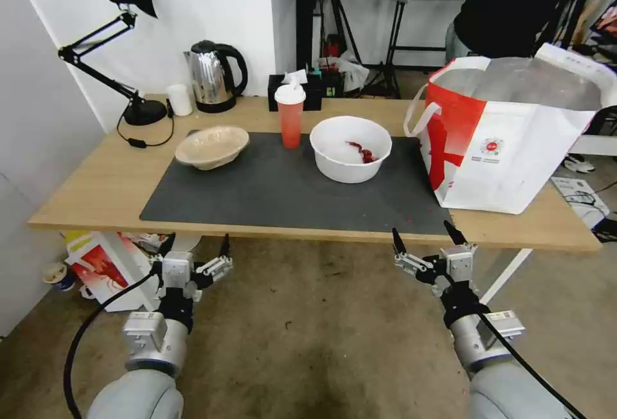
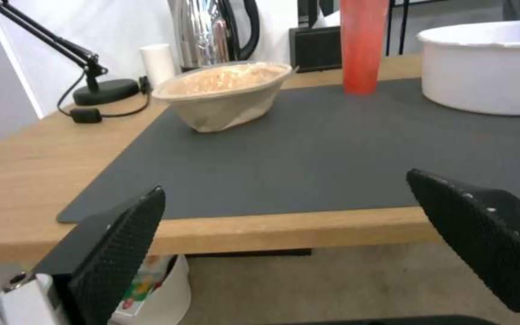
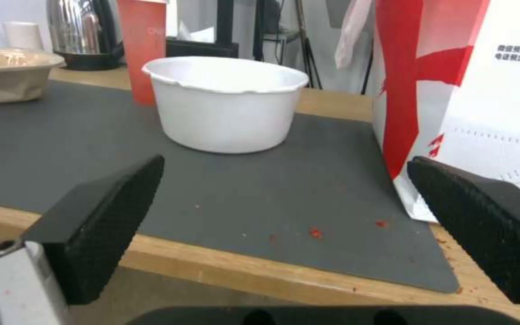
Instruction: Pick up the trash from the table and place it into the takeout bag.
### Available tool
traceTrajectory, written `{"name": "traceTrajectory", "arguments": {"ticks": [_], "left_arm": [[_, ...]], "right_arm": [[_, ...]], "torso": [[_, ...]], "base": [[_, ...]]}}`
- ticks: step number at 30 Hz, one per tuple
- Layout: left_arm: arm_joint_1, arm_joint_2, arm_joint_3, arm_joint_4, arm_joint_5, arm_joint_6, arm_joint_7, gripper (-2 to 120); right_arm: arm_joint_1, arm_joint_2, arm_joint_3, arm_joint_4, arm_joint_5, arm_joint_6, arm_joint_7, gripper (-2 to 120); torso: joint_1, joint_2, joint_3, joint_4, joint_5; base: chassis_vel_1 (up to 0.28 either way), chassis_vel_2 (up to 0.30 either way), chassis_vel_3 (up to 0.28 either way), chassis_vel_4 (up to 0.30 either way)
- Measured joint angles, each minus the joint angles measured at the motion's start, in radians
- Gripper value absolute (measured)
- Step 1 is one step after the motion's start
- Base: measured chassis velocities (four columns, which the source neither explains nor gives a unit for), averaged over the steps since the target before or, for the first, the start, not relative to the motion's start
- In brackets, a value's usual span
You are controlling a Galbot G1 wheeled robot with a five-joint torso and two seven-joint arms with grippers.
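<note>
Hovering below the table (image 1: 96, 194) edge, left gripper (image 1: 196, 245) and right gripper (image 1: 427, 232), fingers spread wide, gripping nothing. Sitting well beyond the fingertips on the mat (image 1: 270, 194): pulp bowl (image 1: 212, 146), red cup (image 1: 290, 117), white bowl (image 1: 350, 148); standing beside them, takeout bag (image 1: 514, 136).

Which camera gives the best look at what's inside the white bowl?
The head view: it looks down into the white bowl, showing red scraps on its floor. The right wrist view shows its outer wall and rim side-on; the left wrist view catches part of its side.
</note>
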Motion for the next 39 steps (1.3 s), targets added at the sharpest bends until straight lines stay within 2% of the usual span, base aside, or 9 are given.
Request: {"name": "traceTrajectory", "arguments": {"ticks": [12, 27, 31, 33, 35, 37, 38, 39], "left_arm": [[0.010, -0.001, 0.001, 0.007, -0.006, -0.002, 0.007, 100], [0.039, -0.006, -0.001, -0.016, -0.001, -0.002, 0.011, 100], [0.045, -0.006, -0.005, -0.025, 0.000, -0.002, 0.010, 100], [0.051, -0.006, -0.011, -0.039, 0.000, -0.002, 0.009, 100], [0.052, -0.006, -0.012, -0.041, 0.000, -0.003, 0.009, 100], [0.053, -0.008, -0.016, -0.052, 0.000, -0.004, 0.008, 100], [0.053, -0.008, -0.016, -0.052, 0.000, -0.004, 0.008, 100], [0.054, -0.009, -0.016, -0.053, 0.000, -0.004, 0.008, 100]], "right_arm": [[0.019, -0.018, 0.004, 0.012, 0.036, 0.000, -0.007, 100], [0.086, -0.084, 0.030, 0.018, 0.111, -0.019, -0.045, 100], [0.104, -0.107, 0.046, 0.020, 0.136, -0.018, -0.081, 100], [0.153, -0.155, 0.074, 0.028, 0.176, -0.018, -0.149, 100], [0.166, -0.167, 0.080, 0.028, 0.184, -0.018, -0.165, 100], [0.257, -0.251, 0.111, 0.019, 0.283, -0.022, -0.300, 100], [0.257, -0.251, 0.111, 0.019, 0.283, -0.022, -0.300, 100], [0.286, -0.273, 0.116, 0.010, 0.314, -0.023, -0.343, 100]], "torso": [[0.000, 0.000, 0.000, 0.0000, 0.0000], [0.000, 0.000, 0.000, 0.0000, 0.0001], [0.000, 0.000, 0.000, -0.0003, 0.0000], [0.000, 0.000, 0.000, -0.0003, -0.0001], [0.000, 0.000, 0.000, -0.0003, 0.0001], [0.000, 0.000, 0.000, -0.0002, 0.0000], [0.000, 0.000, 0.000, -0.0002, 0.0000], [0.000, 0.000, 0.000, -0.0001, -0.0001]], "base": [[0.000, 0.000, 0.000, 0.000], [0.000, 0.000, 0.000, 0.000], [0.000, 0.000, 0.000, 0.000], [0.000, 0.000, 0.000, 0.000], [0.000, 0.000, 0.000, 0.000], [0.000, 0.000, 0.000, 0.000], [0.000, 0.000, 0.000, 0.000], [0.000, 0.000, 0.000, 0.000]]}}
